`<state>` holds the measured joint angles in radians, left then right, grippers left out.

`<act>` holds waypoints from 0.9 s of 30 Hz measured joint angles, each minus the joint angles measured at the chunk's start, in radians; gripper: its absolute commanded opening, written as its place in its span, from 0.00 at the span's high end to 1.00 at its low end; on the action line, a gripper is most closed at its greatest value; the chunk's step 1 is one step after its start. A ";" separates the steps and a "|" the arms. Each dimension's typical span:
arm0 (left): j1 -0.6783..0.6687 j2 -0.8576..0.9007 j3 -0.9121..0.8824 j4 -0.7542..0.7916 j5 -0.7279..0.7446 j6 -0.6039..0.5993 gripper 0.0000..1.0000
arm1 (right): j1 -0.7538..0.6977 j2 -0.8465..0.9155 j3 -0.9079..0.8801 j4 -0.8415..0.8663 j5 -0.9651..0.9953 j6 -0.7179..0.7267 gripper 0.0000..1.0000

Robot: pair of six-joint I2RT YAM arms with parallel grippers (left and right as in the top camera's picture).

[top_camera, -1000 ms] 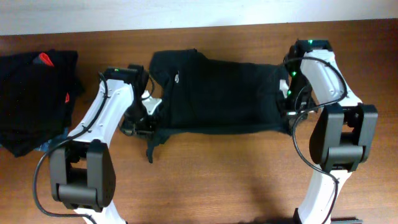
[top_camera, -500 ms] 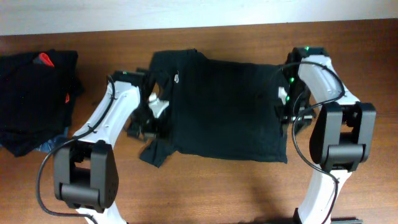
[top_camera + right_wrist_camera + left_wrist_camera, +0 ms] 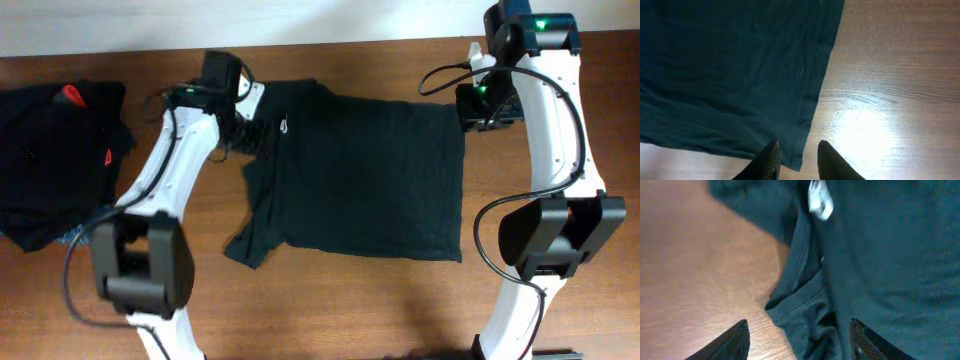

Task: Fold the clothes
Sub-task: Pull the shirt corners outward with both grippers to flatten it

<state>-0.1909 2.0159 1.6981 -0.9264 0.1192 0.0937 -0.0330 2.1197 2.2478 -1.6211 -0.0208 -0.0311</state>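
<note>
Your black shirt point(image 3: 360, 180) lies spread nearly flat on the desk point(image 3: 350, 310), filling the middle of the overhead view. Its small white logo point(image 3: 285, 126) sits toward the upper left of the cloth. The sleeve point(image 3: 245, 245) at the lower left is rumpled and juts out past the shirt's edge. The right edge and the lower hem run fairly straight.

At the shirt's upper left, by the collar, you have the left arm point(image 3: 175, 160) reaching in. In its wrist view the left jaws stand wide apart, one finger point(image 3: 735, 340) over bare wood and the other over cloth. A bunched fold of fabric point(image 3: 800, 310) lies between them, and neither finger presses on it. The logo shows as a white blur at the top of that view.

At the upper right corner of the shirt is your right arm point(image 3: 560, 130). The right jaws are parted only a little, with wood visible in the gap. The hem corner point(image 3: 795, 155) reaches just into that gap beside one finger point(image 3: 771, 160), but they do not touch.

Well apart, at the far left of the desk, sits a heap of dark clothing point(image 3: 45, 170) with small red marks.
</note>
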 measured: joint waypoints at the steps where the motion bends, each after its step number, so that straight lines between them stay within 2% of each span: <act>1: 0.005 0.046 0.000 -0.008 -0.001 0.000 0.37 | 0.000 0.000 0.000 -0.002 0.000 0.000 0.71; 4: 0.023 0.117 -0.001 -0.027 -0.004 0.000 0.37 | 0.000 0.000 0.000 -0.012 0.000 0.000 0.70; 13: 0.056 0.146 -0.001 -0.057 -0.002 0.000 0.34 | 0.000 0.000 0.000 -0.028 0.000 0.000 0.71; 22: 0.055 0.216 -0.001 -0.040 0.072 0.000 0.36 | 0.000 0.000 0.000 -0.036 0.000 -0.001 0.71; 24: 0.055 0.217 -0.001 -0.040 0.078 0.000 0.65 | 0.000 0.000 0.000 -0.037 0.000 0.000 0.71; 26: 0.055 0.221 0.000 -0.042 0.087 -0.003 0.79 | 0.000 0.000 0.000 -0.036 0.000 0.000 0.71; 27: 0.054 0.227 0.001 -0.044 0.094 -0.003 0.93 | 0.000 0.000 0.000 -0.037 0.000 0.000 0.71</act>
<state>-0.1371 2.2433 1.6989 -0.9707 0.2131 0.0906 -0.0330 2.1197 2.2478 -1.6577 -0.0208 -0.0307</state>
